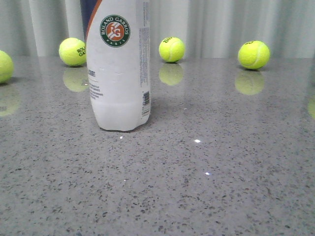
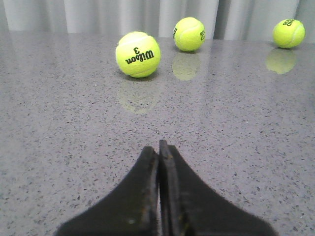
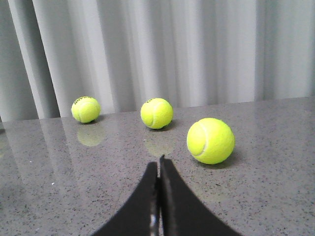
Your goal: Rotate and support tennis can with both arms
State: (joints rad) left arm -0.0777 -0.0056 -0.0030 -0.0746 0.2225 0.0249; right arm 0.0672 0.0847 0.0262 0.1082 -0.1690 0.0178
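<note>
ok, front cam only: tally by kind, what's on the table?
Tennis cans: 1
Tennis balls: 4, at
Total: 5, not counting a yellow-green sliver cut off at the right edge.

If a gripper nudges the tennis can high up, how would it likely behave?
The tennis can stands tall on a narrow base, so it would probably tip. Its smooth wall likely slips on the glossy table. Once down, it would probably roll.
</note>
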